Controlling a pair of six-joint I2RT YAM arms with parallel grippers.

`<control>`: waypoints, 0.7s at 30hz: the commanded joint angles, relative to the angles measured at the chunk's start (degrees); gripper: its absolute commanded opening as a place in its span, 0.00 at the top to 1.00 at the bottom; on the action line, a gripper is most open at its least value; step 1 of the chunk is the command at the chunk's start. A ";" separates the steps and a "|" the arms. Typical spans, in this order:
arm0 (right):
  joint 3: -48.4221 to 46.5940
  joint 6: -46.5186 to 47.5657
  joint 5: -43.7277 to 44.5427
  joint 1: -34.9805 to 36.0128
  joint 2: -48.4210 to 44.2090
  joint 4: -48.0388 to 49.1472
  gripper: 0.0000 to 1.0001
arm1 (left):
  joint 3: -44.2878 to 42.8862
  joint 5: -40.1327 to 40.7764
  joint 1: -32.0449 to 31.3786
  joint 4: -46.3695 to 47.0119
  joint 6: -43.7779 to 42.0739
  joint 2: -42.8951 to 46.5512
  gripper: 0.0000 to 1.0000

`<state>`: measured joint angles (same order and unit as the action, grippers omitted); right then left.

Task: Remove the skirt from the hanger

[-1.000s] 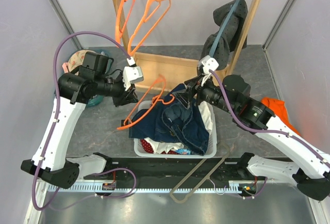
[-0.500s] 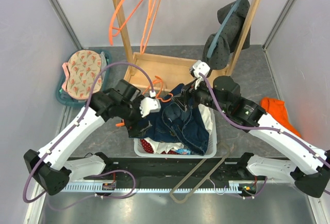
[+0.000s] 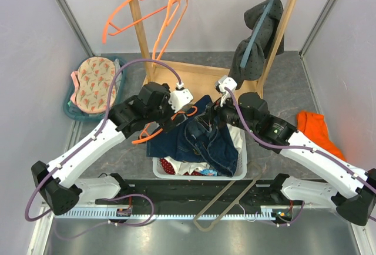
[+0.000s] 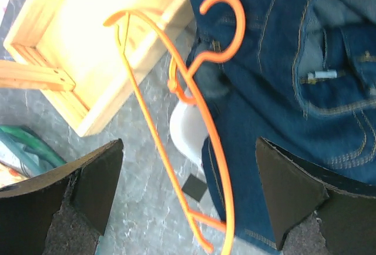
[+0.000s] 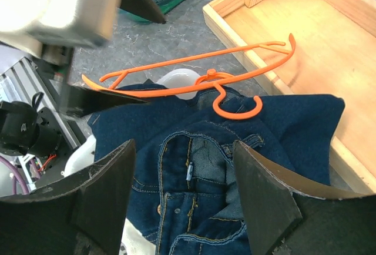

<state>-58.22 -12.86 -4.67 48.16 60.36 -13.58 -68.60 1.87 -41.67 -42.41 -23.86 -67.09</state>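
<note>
An orange hanger (image 3: 158, 127) lies free, its hook (image 4: 223, 32) on a dark blue denim garment (image 3: 202, 140) and its lower arm down on the grey floor; it carries nothing. The denim fills the top of the white laundry basket (image 3: 244, 152). Under it, at the basket's front, shows a strip of a dark red, white-dotted cloth (image 3: 170, 165). My left gripper (image 4: 188, 178) hovers wide open over the hanger (image 4: 176, 149), touching nothing. My right gripper (image 5: 183, 167) stands open just above the denim's waistband (image 5: 197, 149), with the hanger (image 5: 194, 84) lying beyond it.
A wooden rack stands behind on its tray base (image 3: 194, 79). From the rail hang orange hangers (image 3: 147, 2) and a grey dotted garment (image 3: 258, 37). A teal tub of floral cloth (image 3: 94, 84) sits left, orange cloth (image 3: 314, 128) right, and a brown hanger (image 3: 226, 202) by the arm bases.
My left gripper has opened and let go of the orange hanger, which now lies against the basket. The left arm swung in toward the basket. The rail's hangers are swinging.
</note>
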 commanded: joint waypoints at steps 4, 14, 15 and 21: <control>2.31 -2.69 1.41 0.09 -1.82 3.82 0.27 | 4.96 11.49 -3.94 9.89 1.45 -1.64 0.00; 2.93 -3.40 3.43 0.09 -2.79 3.65 0.27 | 11.02 14.13 -4.38 13.85 -1.37 -0.85 0.01; 2.85 -3.48 3.52 0.18 -2.88 3.57 0.27 | 11.55 14.13 -4.47 14.02 -1.45 -1.11 0.01; 2.93 -3.66 4.05 0.18 -3.32 3.21 0.27 | 13.93 12.98 -4.74 14.02 -0.23 -1.81 0.02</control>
<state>-55.37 -15.75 -1.83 48.16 58.59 -12.45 -55.55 14.52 -45.89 -31.11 -23.68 -68.82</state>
